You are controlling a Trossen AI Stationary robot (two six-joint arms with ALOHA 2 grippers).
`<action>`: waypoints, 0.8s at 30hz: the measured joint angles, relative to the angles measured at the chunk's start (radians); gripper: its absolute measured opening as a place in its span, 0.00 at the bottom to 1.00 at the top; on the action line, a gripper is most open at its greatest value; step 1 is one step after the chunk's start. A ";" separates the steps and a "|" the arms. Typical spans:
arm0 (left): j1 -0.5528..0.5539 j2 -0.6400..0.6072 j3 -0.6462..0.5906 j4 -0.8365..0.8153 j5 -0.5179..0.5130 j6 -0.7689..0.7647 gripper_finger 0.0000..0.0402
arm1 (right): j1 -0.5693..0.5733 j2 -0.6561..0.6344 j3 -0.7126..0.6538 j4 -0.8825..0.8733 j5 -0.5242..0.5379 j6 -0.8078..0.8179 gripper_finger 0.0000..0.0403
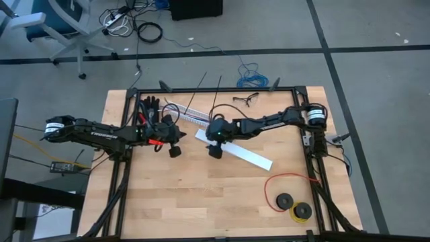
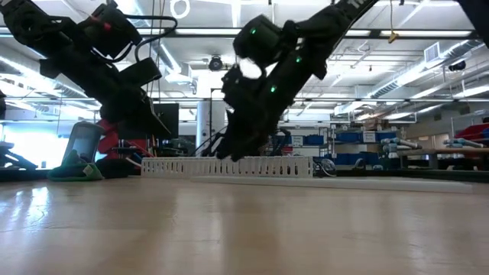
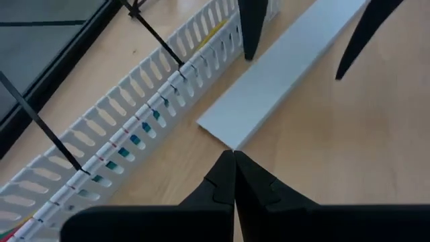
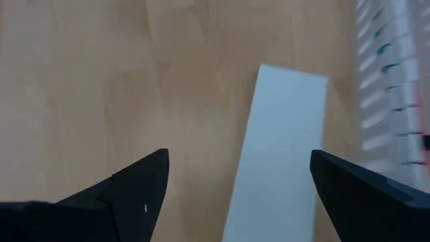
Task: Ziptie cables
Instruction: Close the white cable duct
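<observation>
Closest to the lens in the left wrist view is the left gripper (image 3: 234,176), its two fingers pressed flat together with nothing between them, tips just short of the end of the flat white cover (image 3: 289,70).

Seen from above, that left gripper (image 1: 174,149) sits near the middle of the table (image 1: 175,202), and the slotted channel (image 1: 190,117) runs off at about 1 o'clock from it. The cables (image 3: 134,140) lie inside the channel, colored bits showing through the slots: teal, red, some yellow. Two black zip ties (image 3: 158,37) stick up out of it.

The right gripper (image 1: 215,150) is around 3 o'clock from the left one, pretty close, fingers spread wide and holding nothing. In its own wrist view the right gripper (image 4: 238,185) hangs over the cover (image 4: 279,154), one finger on either side of it, with the channel (image 4: 393,87) just beside.

Down at about 5 o'clock on the table there's a red wire loop (image 1: 289,181) with black spools (image 1: 285,200). Safety glasses (image 1: 246,99) sit at the far edge.
</observation>
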 joint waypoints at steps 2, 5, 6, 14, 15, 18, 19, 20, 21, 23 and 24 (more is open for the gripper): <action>0.000 0.000 0.000 -0.025 -0.012 0.013 0.02 | -0.002 0.024 0.004 0.010 0.001 -0.016 0.86; 0.000 0.000 0.000 -0.052 -0.034 0.036 0.02 | -0.005 0.052 0.007 0.072 0.001 -0.047 0.86; 0.001 0.000 0.000 -0.061 -0.041 0.037 0.02 | -0.007 0.061 0.007 0.092 0.001 -0.063 0.86; 0.002 0.000 0.000 -0.107 -0.045 0.040 0.02 | -0.043 0.075 0.007 0.180 0.000 -0.133 0.86; 0.002 0.000 0.000 -0.109 -0.045 0.050 0.02 | -0.055 0.075 0.007 0.183 -0.001 -0.101 0.86; 0.002 0.000 0.000 -0.106 -0.045 0.067 0.02 | -0.081 0.087 0.007 0.205 -0.022 -0.035 0.86; 0.005 0.000 0.000 -0.107 -0.045 0.079 0.02 | -0.086 0.088 0.007 0.209 -0.030 -0.019 0.86; 0.006 0.000 0.000 -0.109 -0.045 0.084 0.02 | -0.089 0.088 0.007 0.208 -0.037 -0.004 0.86; 0.008 0.000 0.000 -0.108 -0.045 0.086 0.02 | -0.089 0.089 0.006 0.216 -0.040 0.009 0.86; 0.012 0.000 0.000 -0.109 -0.045 0.087 0.02 | -0.083 0.090 0.006 0.236 -0.041 0.015 0.86; 0.013 0.000 0.000 -0.109 -0.045 0.087 0.02 | -0.078 0.090 0.006 0.253 -0.043 0.014 0.86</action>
